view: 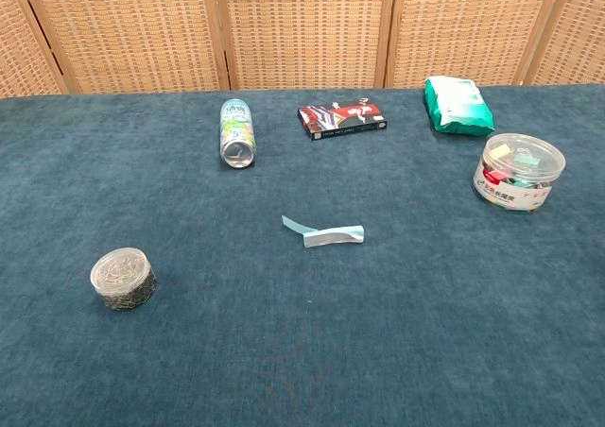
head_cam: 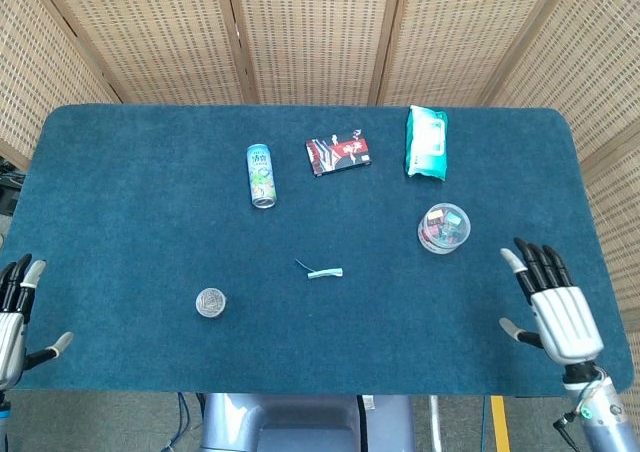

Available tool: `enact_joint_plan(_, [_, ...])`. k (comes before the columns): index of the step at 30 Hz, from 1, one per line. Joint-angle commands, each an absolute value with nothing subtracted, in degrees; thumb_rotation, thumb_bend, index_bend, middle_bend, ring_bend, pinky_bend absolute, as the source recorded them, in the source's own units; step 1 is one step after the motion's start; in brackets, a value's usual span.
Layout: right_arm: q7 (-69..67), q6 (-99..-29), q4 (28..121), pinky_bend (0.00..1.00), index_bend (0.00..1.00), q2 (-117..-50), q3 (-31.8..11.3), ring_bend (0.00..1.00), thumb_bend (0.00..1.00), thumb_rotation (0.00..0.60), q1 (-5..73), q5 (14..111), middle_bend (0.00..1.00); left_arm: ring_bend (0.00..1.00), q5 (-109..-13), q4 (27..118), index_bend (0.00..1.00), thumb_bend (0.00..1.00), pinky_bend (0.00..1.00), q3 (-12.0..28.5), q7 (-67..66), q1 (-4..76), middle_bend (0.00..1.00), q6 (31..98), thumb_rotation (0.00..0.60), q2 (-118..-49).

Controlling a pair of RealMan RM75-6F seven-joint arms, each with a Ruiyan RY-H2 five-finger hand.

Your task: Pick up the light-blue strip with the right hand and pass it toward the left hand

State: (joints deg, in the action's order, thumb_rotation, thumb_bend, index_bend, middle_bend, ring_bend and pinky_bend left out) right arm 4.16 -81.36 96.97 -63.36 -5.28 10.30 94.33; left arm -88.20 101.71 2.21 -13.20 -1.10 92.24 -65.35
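Observation:
The light-blue strip [head_cam: 323,271] [view: 326,234] lies flat near the middle of the blue table, slightly twisted. My right hand [head_cam: 553,310] hovers over the table's near right corner, fingers spread and empty, well to the right of the strip. My left hand [head_cam: 14,317] is at the near left edge, also spread with nothing in it. Neither hand shows in the chest view.
A drink can [head_cam: 261,174] lies on its side at the back left, with a dark packet [head_cam: 338,154] and a green wipes pack [head_cam: 427,141] beyond the strip. A clear tub of clips [head_cam: 444,228] stands right of the strip; a small round tin [head_cam: 211,302] sits near left.

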Motion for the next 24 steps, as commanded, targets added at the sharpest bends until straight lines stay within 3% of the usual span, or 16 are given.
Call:
enact_joint_plan(1, [8.44, -68.96, 102.8, 0.0, 0.05, -61.85, -10.62, 0.0, 0.0, 0.6, 20.53, 91.27, 0.0, 0.0, -86.76, 102.07, 0.0, 0.09, 0.0, 3.06, -13.67, -0.6, 0.0, 91.51, 0.6, -65.41])
enact_joint_plan(8, [15.79, -53.94, 104.42, 0.0, 0.13, -66.77, -17.12, 0.0, 0.0, 0.6, 32.58, 75.04, 0.0, 0.0, -83.81, 102.42, 0.0, 0.09, 0.0, 4.27, -13.98, 0.33, 0.0, 89.81, 0.6, -65.24])
enact_joint_plan(13, [21.24, -48.22, 101.86, 0.0, 0.32, -72.98, -19.74, 0.0, 0.03, 0.6, 40.46, 60.35, 0.0, 0.0, -82.34, 102.91, 0.0, 0.09, 0.0, 5.22, -14.58, 1.21, 0.0, 88.88, 0.6, -64.86])
enact_joint_plan(19, [31.21, -50.82, 94.33, 0.0, 0.38, -82.8, -18.89, 0.0, 0.2, 0.6, 48.17, 48.31, 0.0, 0.0, -80.13, 102.8, 0.0, 0.09, 0.0, 5.83, -14.02, 2.25, 0.0, 86.77, 0.6, -64.42])
enact_joint_plan(24, [34.51, -52.3, 88.96, 0.0, 0.4, -89.21, -16.77, 0.0, 0.22, 0.6, 51.08, 44.63, 0.0, 0.0, -78.53, 102.51, 0.0, 0.09, 0.0, 6.23, -13.35, 2.99, 0.0, 85.25, 0.6, -64.08])
